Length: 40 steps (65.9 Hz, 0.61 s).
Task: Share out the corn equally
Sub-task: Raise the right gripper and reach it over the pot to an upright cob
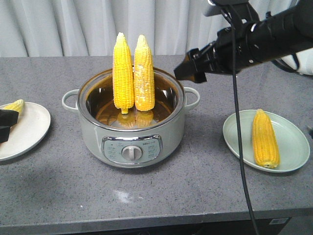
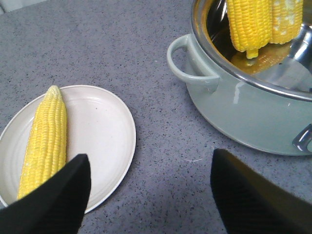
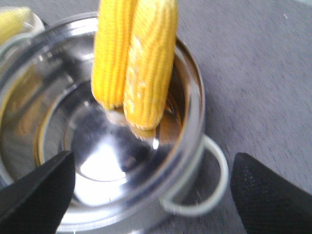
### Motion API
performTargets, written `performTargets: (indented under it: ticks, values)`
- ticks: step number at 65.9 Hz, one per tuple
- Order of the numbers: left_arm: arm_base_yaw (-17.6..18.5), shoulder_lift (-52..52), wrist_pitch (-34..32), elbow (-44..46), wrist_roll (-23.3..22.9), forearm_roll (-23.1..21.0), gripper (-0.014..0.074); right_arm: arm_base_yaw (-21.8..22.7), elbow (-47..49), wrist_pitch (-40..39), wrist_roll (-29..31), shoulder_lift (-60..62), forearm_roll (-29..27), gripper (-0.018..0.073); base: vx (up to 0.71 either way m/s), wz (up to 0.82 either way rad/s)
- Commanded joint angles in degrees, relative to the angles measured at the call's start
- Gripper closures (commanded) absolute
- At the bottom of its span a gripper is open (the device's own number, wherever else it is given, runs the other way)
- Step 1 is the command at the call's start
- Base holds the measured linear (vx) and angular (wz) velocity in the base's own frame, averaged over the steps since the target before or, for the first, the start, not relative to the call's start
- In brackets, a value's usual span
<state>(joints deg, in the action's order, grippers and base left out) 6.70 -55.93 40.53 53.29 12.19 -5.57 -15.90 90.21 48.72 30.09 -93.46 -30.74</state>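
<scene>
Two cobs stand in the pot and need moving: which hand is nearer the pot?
Right. The right hand hovers open above the rim of the pot, by one handle. The left hand is over the white plate, apart from the pot.

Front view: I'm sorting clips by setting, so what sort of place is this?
Likely a staged kitchen-style test bench: grey counter, white curtain backdrop, electric pot holding corn.
</scene>
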Motion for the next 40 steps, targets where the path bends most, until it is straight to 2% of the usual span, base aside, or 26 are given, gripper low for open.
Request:
performTargets:
  ticks: [1, 40]
  values:
    - [0.44, 0.90, -3.37, 1.47, -0.09, -0.84, 0.0090, 0.67, 5.15, -2.30, 5.53, -0.99, -7.50, -0.0070, 0.00, 0.00]
    - [0.44, 0.90, -3.37, 1.47, -0.09, -0.84, 0.0090, 0.67, 28.40, -1.54, 11.87, -23.00, -17.89, -0.0051, 0.00, 0.00]
